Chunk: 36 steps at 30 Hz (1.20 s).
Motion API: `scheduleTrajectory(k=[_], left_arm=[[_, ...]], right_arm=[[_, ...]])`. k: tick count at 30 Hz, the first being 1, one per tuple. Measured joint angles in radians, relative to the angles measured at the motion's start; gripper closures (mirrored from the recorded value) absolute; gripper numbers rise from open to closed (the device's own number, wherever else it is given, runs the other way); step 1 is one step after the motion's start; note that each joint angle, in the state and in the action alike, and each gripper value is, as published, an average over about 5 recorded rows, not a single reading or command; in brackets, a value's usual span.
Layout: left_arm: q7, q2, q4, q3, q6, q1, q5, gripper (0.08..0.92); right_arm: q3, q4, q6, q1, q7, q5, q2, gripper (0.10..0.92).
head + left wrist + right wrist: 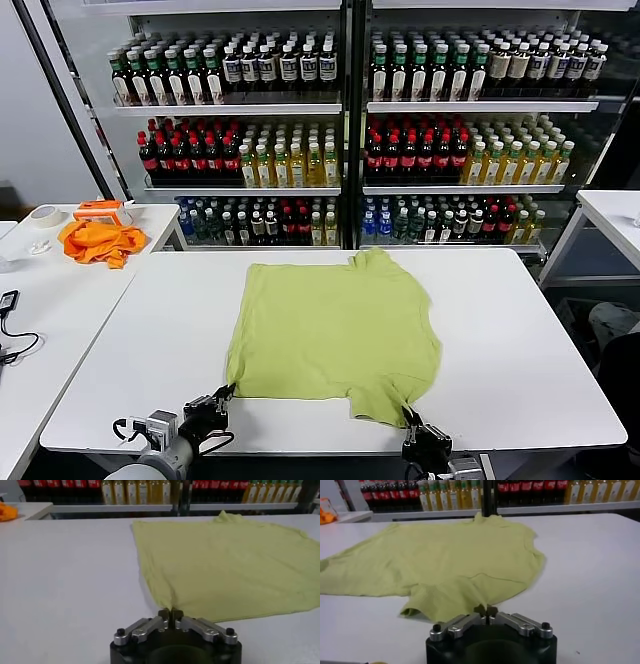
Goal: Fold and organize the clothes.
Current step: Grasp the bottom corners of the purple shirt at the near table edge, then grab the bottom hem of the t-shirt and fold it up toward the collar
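The lime-green T-shirt [335,325] lies spread flat on the white table [520,340], plain side up; no print shows. My left gripper [225,393] is shut on the shirt's near left corner at the table's front edge; the left wrist view shows the jaws [170,613] closed on the cloth tip, the shirt [230,560] spreading away. My right gripper [410,415] is shut on the near right sleeve corner; the right wrist view shows the jaws [485,610] pinching the shirt [445,560] edge.
A bright orange cloth [98,240] and a tape roll [44,215] lie on a side table at the left. Shelves of bottles [340,140] stand behind the table. A cable [10,345] lies on the left table. Another white table [610,215] is at right.
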State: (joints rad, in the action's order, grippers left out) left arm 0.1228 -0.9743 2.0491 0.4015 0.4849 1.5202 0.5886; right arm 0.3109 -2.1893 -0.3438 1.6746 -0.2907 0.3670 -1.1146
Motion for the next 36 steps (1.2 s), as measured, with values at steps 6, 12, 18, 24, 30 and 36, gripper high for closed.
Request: scheduleTrajectory(k=[6, 12, 18, 24, 30, 36], left_arm=[[-0.003, 0.044, 0.06, 0.052, -0.005, 0.055, 0.041, 0.916], [0.001, 0.09, 0.142, 0.132, -0.012, 0.145, 0.078, 0.916], [0.009, 0.118, 0.221, 0.212, -0.014, 0.246, 0.095, 0.916], [0.008, 0.141, 0.257, 0.24, -0.029, 0.289, 0.097, 0.916], [0.001, 0.168, 0.223, 0.208, -0.054, 0.228, 0.099, 0.916], [-0.013, 0.173, 0.133, 0.134, -0.08, 0.1, 0.101, 0.916]], right_arm=[[0.053, -0.068, -0.013, 0.062, 0.014, 0.005, 0.022, 0.92], [0.085, -0.144, -0.03, 0.138, 0.023, -0.005, 0.034, 0.92], [0.092, -0.206, -0.048, 0.192, 0.023, -0.01, 0.037, 0.92], [0.093, -0.234, -0.064, 0.2, 0.027, -0.005, 0.05, 0.92], [0.116, -0.225, -0.093, 0.153, 0.032, 0.037, 0.071, 0.92], [0.124, -0.186, -0.129, 0.065, 0.031, 0.092, 0.076, 0.92]])
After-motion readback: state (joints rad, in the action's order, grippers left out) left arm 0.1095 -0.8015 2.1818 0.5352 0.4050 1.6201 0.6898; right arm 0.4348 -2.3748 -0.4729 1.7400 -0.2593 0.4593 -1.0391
